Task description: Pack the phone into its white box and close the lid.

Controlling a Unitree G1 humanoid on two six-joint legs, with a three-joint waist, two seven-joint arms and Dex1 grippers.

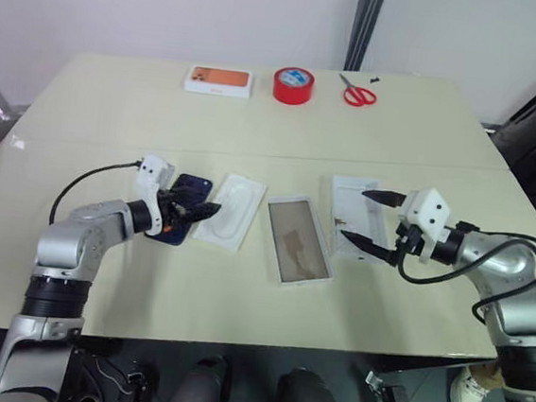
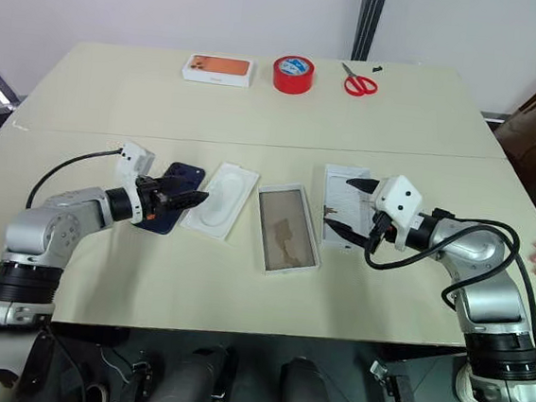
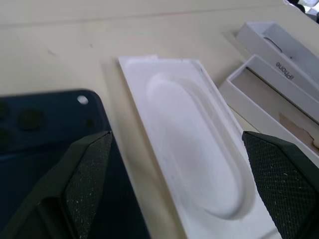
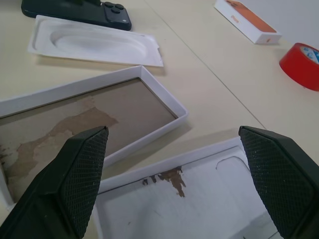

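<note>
Left gripper (image 1: 193,215) hovered wide open over the phone (image 1: 184,202) — it should straddle both long edges squarely before pinching.

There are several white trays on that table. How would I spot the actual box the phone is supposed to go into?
Look at the near half of the pale table, where four flat things lie in a row between the two grippers. The white box is third from the left, between the white insert and the lid. It alone has a brownish-tan floor; its neighbours are white inside.
</note>
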